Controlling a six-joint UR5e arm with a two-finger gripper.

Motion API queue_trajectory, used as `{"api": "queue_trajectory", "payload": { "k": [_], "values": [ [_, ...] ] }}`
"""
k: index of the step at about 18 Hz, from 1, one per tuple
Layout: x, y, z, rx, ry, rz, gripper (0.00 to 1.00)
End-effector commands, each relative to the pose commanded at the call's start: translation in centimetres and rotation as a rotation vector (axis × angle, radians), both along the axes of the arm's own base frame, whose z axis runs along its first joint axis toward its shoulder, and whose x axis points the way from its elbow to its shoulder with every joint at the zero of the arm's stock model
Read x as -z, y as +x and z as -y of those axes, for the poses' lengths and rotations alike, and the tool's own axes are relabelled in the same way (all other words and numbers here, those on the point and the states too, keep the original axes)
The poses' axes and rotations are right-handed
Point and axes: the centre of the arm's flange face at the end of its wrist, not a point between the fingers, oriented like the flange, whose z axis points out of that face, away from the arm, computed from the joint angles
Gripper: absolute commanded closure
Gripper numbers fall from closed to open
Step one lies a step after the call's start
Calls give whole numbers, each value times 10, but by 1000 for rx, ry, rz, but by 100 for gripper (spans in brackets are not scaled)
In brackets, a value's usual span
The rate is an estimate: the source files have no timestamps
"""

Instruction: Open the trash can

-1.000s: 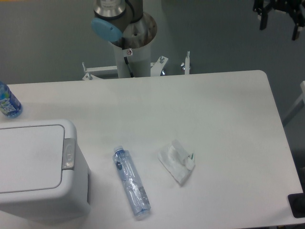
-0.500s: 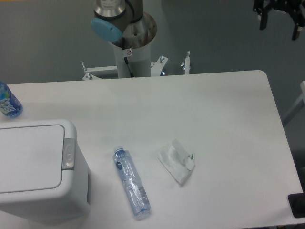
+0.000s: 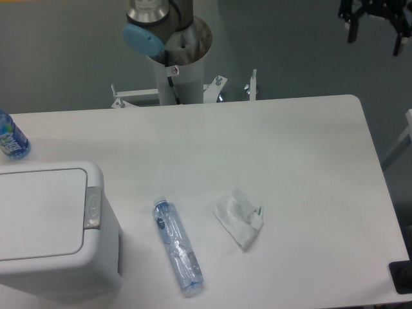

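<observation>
Claw: the claw hung in the upper right corner of the view, beyond the far right corner of the table, its two dark fingers spread apart and holding nothing.
Claw against the trash can: it stood well apart from the trash can, diagonally across the whole table, so I judged the reach toward the bin had not yet begun.
Trash can: it sat at the near left edge of the table, partly cut off by the frame, lid flat and shut.
Button strip: the grey push-button strip lay on the rim of the trash can's right side, facing the open middle of the table, likely the spot to press from above.
Lying bottle: a clear plastic bottle lay on its side just to the right of the trash can, not touching it.
Crumpled wrapper: a white wrapper rested farther right of the trash can, beyond the bottle; both looked like waste awaiting the bin.
Standing bottle: a blue-labelled bottle stood behind the trash can at the left edge.
Arm base: the arm's pedestal rose behind the table, beyond the trash can's far side.
</observation>
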Motion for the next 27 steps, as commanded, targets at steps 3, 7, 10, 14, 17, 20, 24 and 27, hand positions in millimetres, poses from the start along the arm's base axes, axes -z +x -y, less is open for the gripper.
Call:
{"api": "queue_trajectory", "payload": {
  "k": [3, 7, 10, 14, 17, 20, 24, 27],
  "values": [
    [-1, 9, -20, -60, 27, 31, 0],
    [2, 27, -59, -195, 81, 118, 0],
    [-2, 43, -96, -305, 137, 160, 0],
    [5, 70, -146, -409, 174, 249, 0],
    [8, 94, -176, -458, 188, 309, 0],
    [19, 115, -207, -527, 192, 384, 0],
    [23, 135, -236, -552, 242, 514, 0],
    [28, 146, -250, -554, 257, 583, 0]
  ]
}}
